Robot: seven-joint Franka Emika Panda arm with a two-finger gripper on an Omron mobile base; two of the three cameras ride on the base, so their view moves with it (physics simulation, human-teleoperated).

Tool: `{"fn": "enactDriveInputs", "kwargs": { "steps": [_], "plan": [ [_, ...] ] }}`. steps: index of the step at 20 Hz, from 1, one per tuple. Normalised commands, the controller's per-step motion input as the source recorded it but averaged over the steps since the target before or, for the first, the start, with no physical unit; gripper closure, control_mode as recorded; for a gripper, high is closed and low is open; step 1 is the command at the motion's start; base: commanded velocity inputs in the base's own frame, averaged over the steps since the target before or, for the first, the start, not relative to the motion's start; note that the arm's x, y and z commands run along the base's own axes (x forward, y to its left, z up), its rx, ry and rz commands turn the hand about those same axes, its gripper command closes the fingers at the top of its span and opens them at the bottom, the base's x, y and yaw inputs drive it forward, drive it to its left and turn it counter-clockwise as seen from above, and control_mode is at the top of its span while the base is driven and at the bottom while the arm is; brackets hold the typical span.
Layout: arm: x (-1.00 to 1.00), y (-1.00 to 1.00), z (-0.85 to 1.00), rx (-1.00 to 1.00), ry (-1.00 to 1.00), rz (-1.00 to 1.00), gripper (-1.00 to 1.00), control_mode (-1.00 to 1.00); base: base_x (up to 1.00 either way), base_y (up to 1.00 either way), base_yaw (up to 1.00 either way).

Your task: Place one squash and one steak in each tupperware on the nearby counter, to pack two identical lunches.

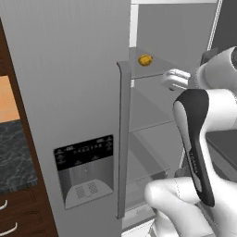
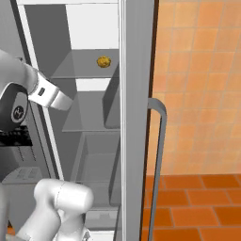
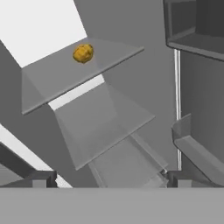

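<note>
Inside the open fridge: squash (image 1: 145,60) (image 2: 104,61) (image 3: 83,53) alone on upper glass shelf (image 1: 157,69) (image 2: 75,70) (image 3: 65,76) | end effector (image 3: 109,178) fingers spread wide, released, well short of squash | lower shelf (image 3: 103,124) bare beneath | closed freezer door (image 1: 69,69) with dispenser (image 1: 85,169) at left | kitchen counter (image 1: 14,152) beyond it.

Glossy white rounded arm (image 1: 217,111) shells, bulbous at the joints, with a long black tapering panel down one link; a dark round joint cap bearing a small pale logo, a white wrist link with small dark marks, two small dark grey fingertips (image 3: 41,178)
</note>
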Motion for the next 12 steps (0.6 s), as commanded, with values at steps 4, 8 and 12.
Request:
{"fn": "enactDriveInputs", "kwargs": {
  "steps": [4,8,12],
  "plan": [
    [0.74,0.00,0.11,0.00,0.06,-0.01,-1.00,-1.00,0.00,0.00,0.00],
    [0.92,-0.01,0.00,0.00,0.06,0.00,-1.00,-1.00,0.00,0.00,0.00],
    [0.94,-0.04,0.00,0.00,0.01,0.07,-1.00,-1.00,0.00,0.00,0.00]
  ]
}}
